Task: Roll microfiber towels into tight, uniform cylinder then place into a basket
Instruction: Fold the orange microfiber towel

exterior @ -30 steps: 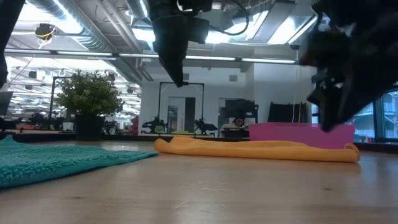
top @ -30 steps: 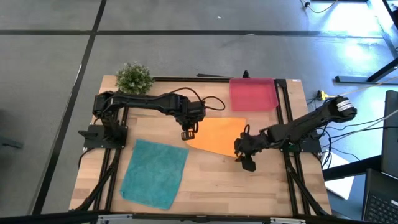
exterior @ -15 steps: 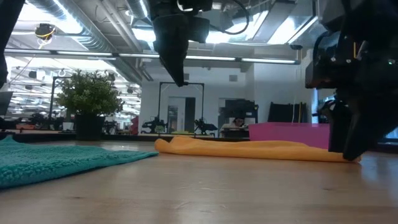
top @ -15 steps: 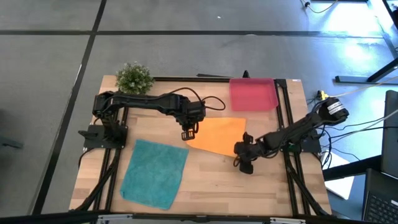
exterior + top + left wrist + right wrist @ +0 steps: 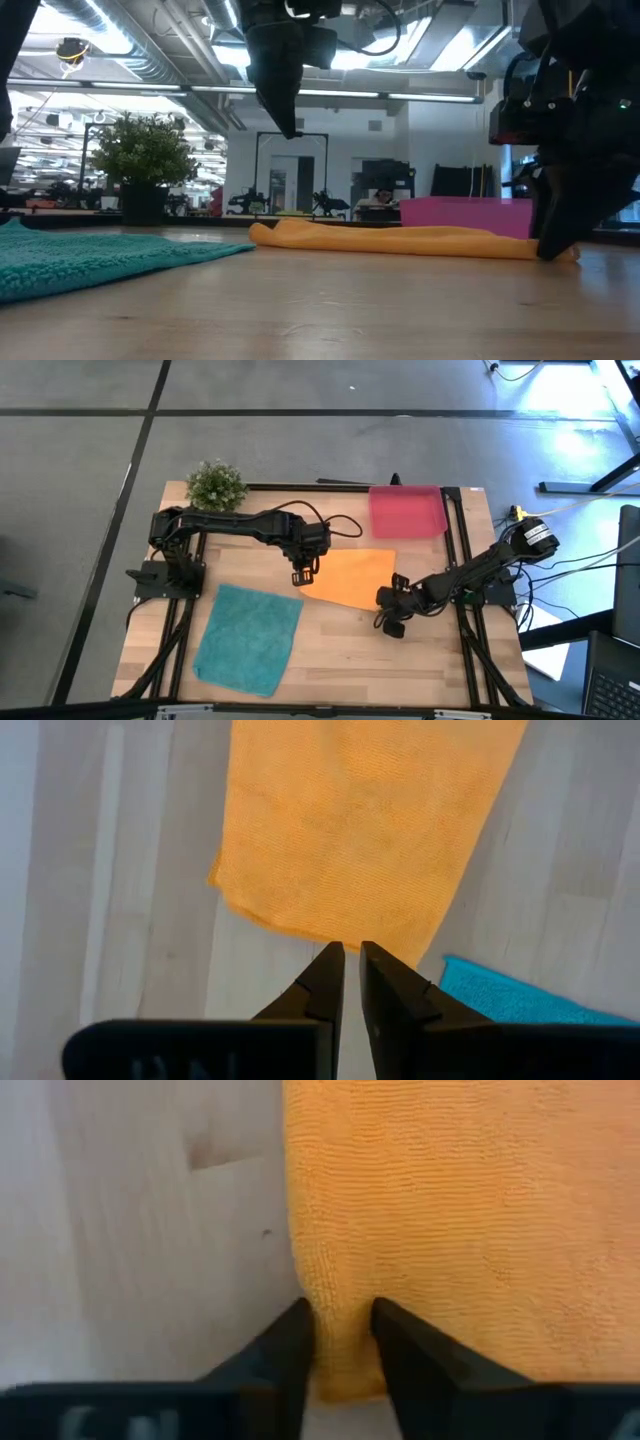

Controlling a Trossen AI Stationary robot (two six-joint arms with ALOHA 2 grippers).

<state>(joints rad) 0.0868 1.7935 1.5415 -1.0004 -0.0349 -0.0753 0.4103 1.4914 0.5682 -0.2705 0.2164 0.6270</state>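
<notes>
The orange towel [image 5: 350,575] lies flat in the table's middle. The teal towel [image 5: 248,638] is spread out at the near left. The pinkish-red basket [image 5: 407,510] stands at the far right. My left gripper [image 5: 302,575] hangs shut above the orange towel's left end [image 5: 300,910], touching nothing. My right gripper [image 5: 390,620] is down at that towel's near right corner and still closing on its edge. My right gripper has the orange towel's edge, near the corner, between its two fingers [image 5: 285,1350], but does not pinch it yet. The fingers slant steeply down from the table's right side. One layer or several, I cannot tell. The towel lies on the table [image 5: 560,252].
A small green plant [image 5: 216,484] stands at the far left corner. Bare wood [image 5: 400,660] stretches along the near edge, right of the teal towel. Black frame rails [image 5: 470,560] run along the table's left and right sides.
My right gripper has come down toward the table at the orange towel's near right corner, tipping and rolling as it sank, until its fingers stand at the cloth's edge. The orange towel lies as before.
</notes>
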